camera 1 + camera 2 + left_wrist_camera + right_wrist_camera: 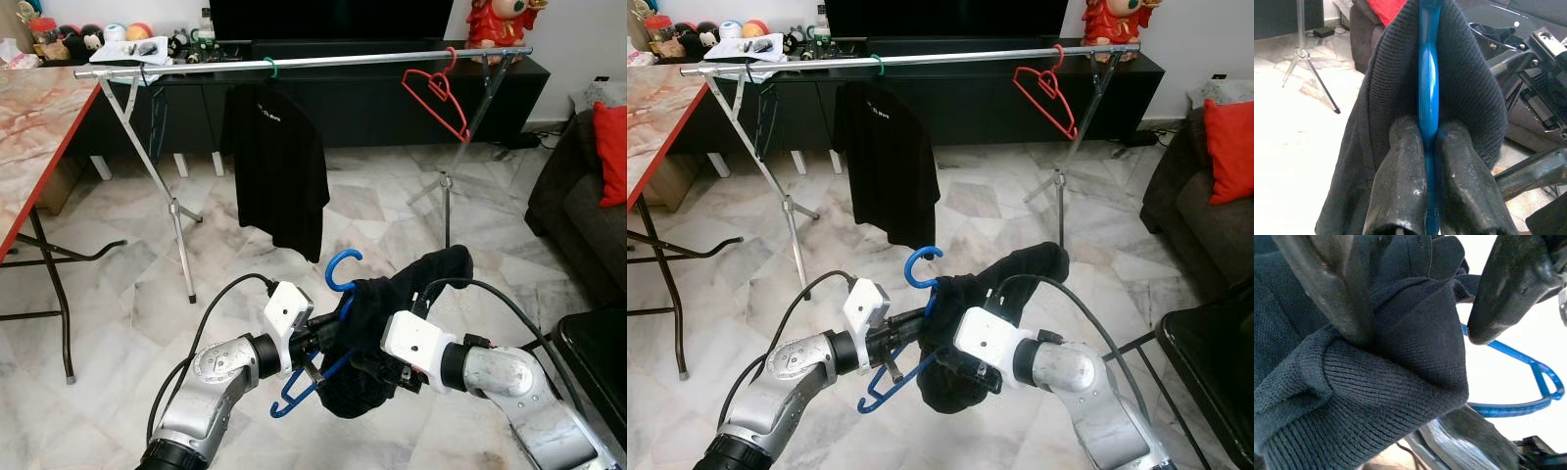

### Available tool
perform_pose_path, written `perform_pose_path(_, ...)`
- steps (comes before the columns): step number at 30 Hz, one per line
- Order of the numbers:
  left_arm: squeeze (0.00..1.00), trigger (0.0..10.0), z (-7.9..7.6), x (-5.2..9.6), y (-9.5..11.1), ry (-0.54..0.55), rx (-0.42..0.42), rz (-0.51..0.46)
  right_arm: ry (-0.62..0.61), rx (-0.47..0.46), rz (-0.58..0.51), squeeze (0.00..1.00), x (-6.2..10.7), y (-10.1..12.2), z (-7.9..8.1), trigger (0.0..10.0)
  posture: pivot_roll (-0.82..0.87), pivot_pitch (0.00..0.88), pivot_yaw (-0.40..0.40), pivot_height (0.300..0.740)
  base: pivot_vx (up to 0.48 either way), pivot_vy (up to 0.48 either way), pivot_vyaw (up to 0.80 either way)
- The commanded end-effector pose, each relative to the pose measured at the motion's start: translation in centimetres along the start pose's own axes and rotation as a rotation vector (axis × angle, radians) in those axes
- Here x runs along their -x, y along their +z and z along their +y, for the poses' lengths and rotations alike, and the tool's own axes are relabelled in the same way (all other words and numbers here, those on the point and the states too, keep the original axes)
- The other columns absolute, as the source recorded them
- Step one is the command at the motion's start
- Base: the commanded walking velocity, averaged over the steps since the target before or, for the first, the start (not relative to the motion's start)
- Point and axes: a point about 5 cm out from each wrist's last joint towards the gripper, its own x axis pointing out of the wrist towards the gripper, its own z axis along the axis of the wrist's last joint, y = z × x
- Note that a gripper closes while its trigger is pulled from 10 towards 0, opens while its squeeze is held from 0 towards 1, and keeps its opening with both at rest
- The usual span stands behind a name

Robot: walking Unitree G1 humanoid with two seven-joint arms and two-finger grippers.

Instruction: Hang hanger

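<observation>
The black shirt (277,166) hanging on the rail (313,62) is carrying small white chest lettering, too small to read. Below it, the left gripper (1429,147) is pinching the blue hanger (333,284) between narrow fingers. The dark knit garment (377,323) is draping over the hanger, hiding most of it; the right gripper (1415,313) is open at that knit.
</observation>
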Motion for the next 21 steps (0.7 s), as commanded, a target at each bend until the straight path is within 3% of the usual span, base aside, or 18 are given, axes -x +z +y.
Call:
perform_pose_path(1, 0.0, 10.0, 0.0, -0.3, 0.9, -0.012, -0.028, -0.052, -0.024, -0.005, 0.01, 1.0, -0.2, -0.2, -0.2, 10.0, -0.05, 0.121, -0.024, 0.74, 0.0, 0.0, 0.0)
perform_pose_path(14, 0.0, 10.0, 0.2, -0.4, 0.8, 0.013, -0.03, -0.052, 0.016, 0.003, 0.039, 1.0, 0.1, -0.6, 0.3, 10.0, -0.05, 0.121, -0.026, 0.74, 0.0, 0.0, 0.0)
perform_pose_path(16, 0.0, 10.0, 0.3, -0.4, 0.8, 0.018, -0.029, -0.052, 0.005, 0.004, 0.057, 0.62, 0.1, -0.9, 0.3, 10.0, -0.05, 0.121, -0.026, 0.74, 0.0, 0.0, 0.0)
perform_pose_path(17, 0.0, 10.0, 0.3, -0.4, 0.8, 0.026, -0.029, -0.053, 0.003, -0.001, 0.07, 0.18, 0.0, -1.1, 0.3, 10.0, -0.05, 0.127, -0.027, 0.74, 0.0, 0.0, 0.0)
perform_pose_path(19, 0.0, 10.0, 0.5, -0.4, 0.8, 0.04, -0.029, -0.053, 0.003, -0.01, 0.085, 0.12, 0.0, -1.4, 0.4, 10.0, -0.05, 0.129, -0.028, 0.74, 0.0, 0.0, 0.0)
perform_pose_path(20, 0.0, 10.0, 0.7, -0.4, 0.8, 0.056, -0.031, -0.055, 0.015, -0.019, 0.091, 0.0, 0.0, -1.6, 0.6, 10.0, -0.05, 0.131, -0.027, 0.74, 0.0, 0.0, 0.0)
perform_pose_path(21, 0.0, 10.0, 0.9, -0.5, 0.8, 0.075, -0.032, -0.059, 0.037, -0.033, 0.093, 0.88, 0.0, -1.8, 0.9, 10.0, -0.05, 0.133, -0.027, 0.74, 0.0, 0.0, 0.0)
